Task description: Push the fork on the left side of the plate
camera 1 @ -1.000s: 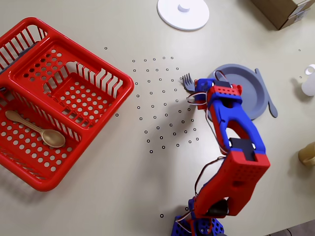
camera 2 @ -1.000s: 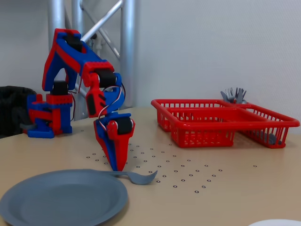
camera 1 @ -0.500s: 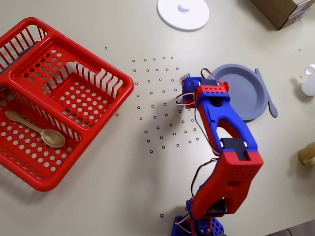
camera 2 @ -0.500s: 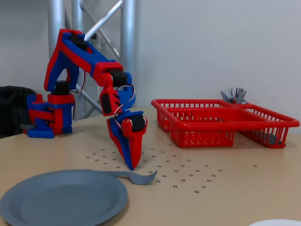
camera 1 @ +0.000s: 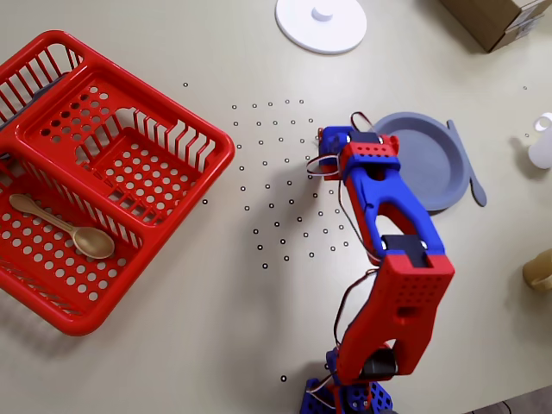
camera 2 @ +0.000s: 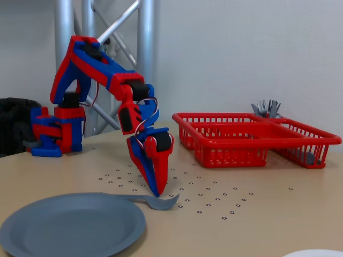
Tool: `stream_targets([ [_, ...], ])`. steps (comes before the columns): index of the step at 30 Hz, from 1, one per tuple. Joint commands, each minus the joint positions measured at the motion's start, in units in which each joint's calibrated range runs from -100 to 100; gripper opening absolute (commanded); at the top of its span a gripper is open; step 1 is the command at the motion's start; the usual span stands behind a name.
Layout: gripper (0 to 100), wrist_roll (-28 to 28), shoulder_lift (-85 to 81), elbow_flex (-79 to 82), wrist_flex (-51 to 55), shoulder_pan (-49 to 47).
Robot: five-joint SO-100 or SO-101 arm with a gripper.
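- The claw (camera 2: 157, 194) points down at the table (camera 2: 268, 198), its two fingers pressed together into one narrow tip with nothing between them.
- In the fixed view the tip stands at the neck of the fork (camera 2: 155, 202), just behind the tined head; whether it actually touches the fork I cannot tell from this angle.
- The fork lies flat on the table, its head pointing right in the fixed view and its handle running left to the rim of the plate (camera 2: 69, 225).
- In the overhead view the arm (camera 1: 388, 224) covers the fork entirely; the claw end sits just off the left edge of the plate (camera 1: 431, 164).
- The plate is bare inside. A slate-blue knife (camera 1: 466, 168) lies along its right rim in the overhead view.
- The red basket (camera 1: 129, 224) sits well apart, at the left of the overhead view. It has a large perforated compartment in the middle, which looks empty, and narrower ones around it.
- A tan spoon (camera 1: 65, 228) lies in the lower-left compartment of the basket, bowl toward the lower right.
- In the fixed view some grey fork heads (camera 2: 266, 108) stick up behind the far right corner of the basket (camera 2: 257, 139), and a grey utensil shows through its slotted right end.
- A white disc with a knob (camera 1: 321, 24) rests at the top edge of the overhead view, and a cardboard box (camera 1: 496, 19) sits in the top right corner.
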Motion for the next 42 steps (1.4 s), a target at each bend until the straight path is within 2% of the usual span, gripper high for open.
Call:
stream_targets([
  [1,0,0.59,-1.51,-4.99,0.47,0.5],
  [37,0,2.69,2.63,-16.87,3.93,7.68],
  [42,0,1.37,1.03,-17.14,5.62,6.32],
])
